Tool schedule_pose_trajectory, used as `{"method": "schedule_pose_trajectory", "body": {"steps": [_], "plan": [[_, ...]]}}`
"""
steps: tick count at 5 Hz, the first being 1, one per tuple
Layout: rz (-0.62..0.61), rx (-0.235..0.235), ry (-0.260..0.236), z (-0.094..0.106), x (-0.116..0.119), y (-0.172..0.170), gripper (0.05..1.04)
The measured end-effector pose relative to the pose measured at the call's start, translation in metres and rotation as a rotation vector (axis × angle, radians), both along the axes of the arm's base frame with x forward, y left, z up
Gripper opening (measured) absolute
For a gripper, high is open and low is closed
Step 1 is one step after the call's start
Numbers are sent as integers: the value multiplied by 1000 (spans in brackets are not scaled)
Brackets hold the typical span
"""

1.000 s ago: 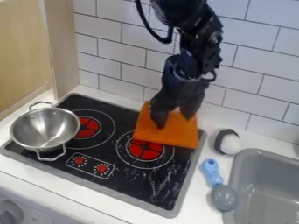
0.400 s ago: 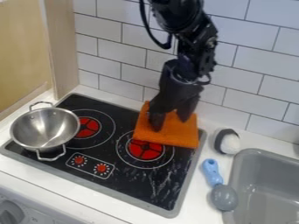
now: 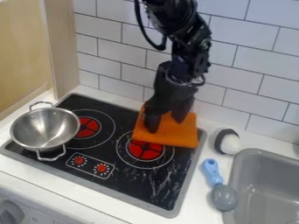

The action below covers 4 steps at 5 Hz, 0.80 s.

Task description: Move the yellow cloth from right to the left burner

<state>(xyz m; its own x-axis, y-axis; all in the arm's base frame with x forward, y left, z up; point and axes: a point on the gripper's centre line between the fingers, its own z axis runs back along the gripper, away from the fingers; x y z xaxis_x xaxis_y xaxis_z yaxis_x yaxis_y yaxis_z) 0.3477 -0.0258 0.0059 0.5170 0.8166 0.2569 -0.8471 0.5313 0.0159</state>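
My gripper (image 3: 166, 126) hangs over the back right of the stove, its two fingers spread apart and the cloth visible between them. The cloth (image 3: 177, 137) looks orange and lies at the back right of the black cooktop, covering the rear edge of the right burner (image 3: 145, 150). Both fingertips are in front of the cloth, low over it or touching; I cannot tell which. Part of the cloth's upper side is hidden behind the fingers. The left burner (image 3: 86, 127) shows its red centre, with the cloth apart from it.
A steel pot (image 3: 44, 128) with two handles stands at the cooktop's left edge, beside the left burner. Right of the stove are a black-and-white brush-like object (image 3: 227, 141) and a blue-handled grey utensil (image 3: 217, 179), next to the grey sink (image 3: 232, 168). A tiled wall rises behind.
The arm and gripper have shifted left and slightly down across the cloth. At most, the cloth's left side has moved slightly left. The fingers remain apart.
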Motion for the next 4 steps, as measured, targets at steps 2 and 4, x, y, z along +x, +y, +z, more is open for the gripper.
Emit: {"method": "schedule_pose_trajectory", "body": {"steps": [2, 4], "plan": [[-3, -7, 34, -7, -22, 6, 999], [10, -19, 47, -9, -30, 6, 999]]}}
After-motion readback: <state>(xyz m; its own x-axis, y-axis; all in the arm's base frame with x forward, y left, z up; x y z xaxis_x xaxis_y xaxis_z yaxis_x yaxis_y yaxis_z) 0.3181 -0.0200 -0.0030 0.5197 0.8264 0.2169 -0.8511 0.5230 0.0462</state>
